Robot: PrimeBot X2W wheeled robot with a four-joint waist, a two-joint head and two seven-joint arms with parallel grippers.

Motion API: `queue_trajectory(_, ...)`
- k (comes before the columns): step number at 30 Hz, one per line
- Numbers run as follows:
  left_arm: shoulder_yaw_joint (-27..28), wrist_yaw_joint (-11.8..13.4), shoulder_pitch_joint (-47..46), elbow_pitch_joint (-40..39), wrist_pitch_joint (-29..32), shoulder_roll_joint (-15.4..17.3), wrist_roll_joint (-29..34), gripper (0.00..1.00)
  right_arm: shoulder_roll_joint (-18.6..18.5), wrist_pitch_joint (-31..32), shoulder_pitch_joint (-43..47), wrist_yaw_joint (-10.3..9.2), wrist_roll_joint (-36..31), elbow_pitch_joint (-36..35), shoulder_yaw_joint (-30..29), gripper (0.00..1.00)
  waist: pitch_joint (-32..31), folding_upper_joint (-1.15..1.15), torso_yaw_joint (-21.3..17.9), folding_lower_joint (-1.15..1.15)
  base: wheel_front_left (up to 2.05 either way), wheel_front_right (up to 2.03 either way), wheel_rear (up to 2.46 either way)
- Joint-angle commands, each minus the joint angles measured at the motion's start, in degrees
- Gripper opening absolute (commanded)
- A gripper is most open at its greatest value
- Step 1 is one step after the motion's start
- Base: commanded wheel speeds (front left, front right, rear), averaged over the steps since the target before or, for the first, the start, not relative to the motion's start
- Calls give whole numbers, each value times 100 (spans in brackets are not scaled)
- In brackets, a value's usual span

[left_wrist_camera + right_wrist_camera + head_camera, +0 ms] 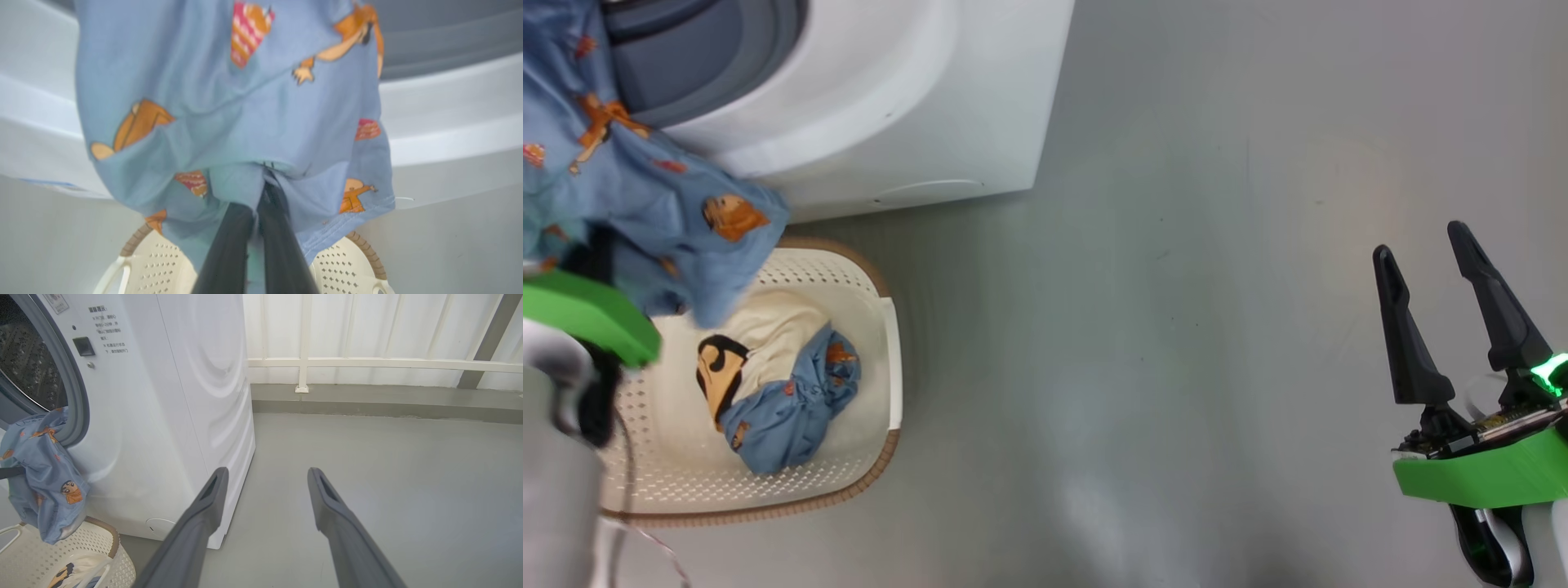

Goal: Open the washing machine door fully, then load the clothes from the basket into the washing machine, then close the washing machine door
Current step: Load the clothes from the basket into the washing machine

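Over the basket (890, 359), the left gripper (261, 200) was clamped shut on a blue garment (245, 122), loading seemingly under way, its next move probably a carry into the washing machine (163, 416); the right gripper (1421, 241) stood open, empty.

Blue bear-print clothes (662, 204) hang over basket (892, 359) by washing machine (890, 98).

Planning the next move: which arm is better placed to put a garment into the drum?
Left. The left pincer is shut on the blue garment, held above the basket beside the open washing machine; the right pincer is open, over floor.
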Motion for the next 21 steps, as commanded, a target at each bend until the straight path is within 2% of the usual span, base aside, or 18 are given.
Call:
queue_trajectory(1,120,-32,104,-255,13,378,42,0,-53,-27,157,9,-45,-136,79,100,-69,0,52,0,0,0,0)
queue_trajectory(6,209,67,228,-1625,579,787,-60,0,-14,-27,205,9,-44,-138,116,100,-167,0,50,0,0,0,0)
queue_trajectory(8,290,240,358,-2474,1081,1039,-113,0,33,-27,186,9,-22,-128,157,100,-195,0,-3,0,0,0,0)
queue_trajectory(11,416,363,436,-3174,1573,1321,-208,0,83,-27,150,9,-9,-119,190,100,-180,0,-75,0,0,0,0)
queue_trajectory(16,594,526,273,-3815,2234,1691,-337,0,134,-27,39,9,31,-99,267,100,-102,0,-225,0,0,0,0)
queue_trajectory(21,630,691,-176,-3902,2688,1851,-364,0,172,-27,-101,9,59,-92,344,100,50,0,-399,0,0,0,0)
